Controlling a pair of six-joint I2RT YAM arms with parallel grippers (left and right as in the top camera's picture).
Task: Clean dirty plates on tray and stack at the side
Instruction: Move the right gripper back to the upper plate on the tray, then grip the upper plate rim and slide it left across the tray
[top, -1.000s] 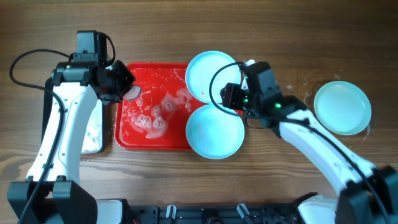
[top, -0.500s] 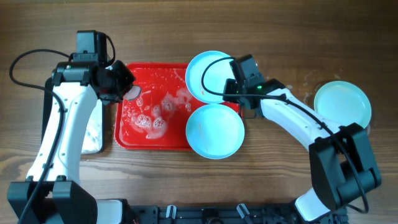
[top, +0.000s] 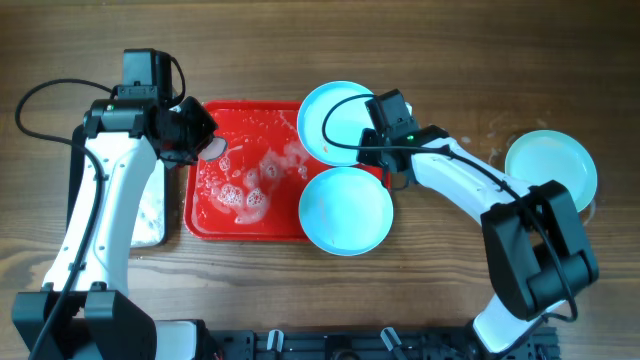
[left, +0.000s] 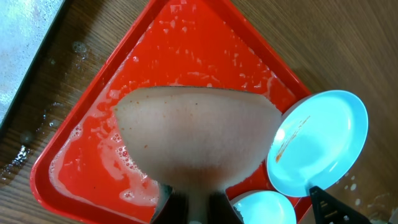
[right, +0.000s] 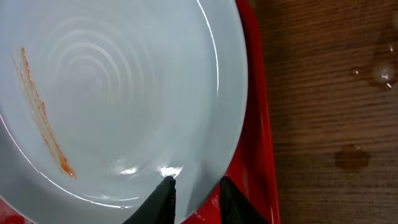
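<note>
The red tray (top: 215, 222) lies streaked with foam at centre left. One plate (top: 335, 118) with a thin orange smear rests on the tray's far right corner. A second plate (top: 346, 212) lies just in front of it. A third plate (top: 550, 172) lies on the table at far right. My right gripper (top: 373, 150) is part open around the right rim of the smeared plate (right: 124, 93), one finger inside it and one outside (right: 196, 185). My left gripper (top: 203, 140) is shut on a beige sponge (left: 196, 137) above the tray's left end (left: 81, 162).
A black-rimmed silver metal tray (top: 152, 210) lies left of the red tray, partly under my left arm; its corner shows in the left wrist view (left: 25, 37). Water drops (right: 382, 71) dot the wood to the right of the red tray.
My right gripper has moved down to the smeared plate's right rim and now straddles it. The left arm and the sponge have not moved.
</note>
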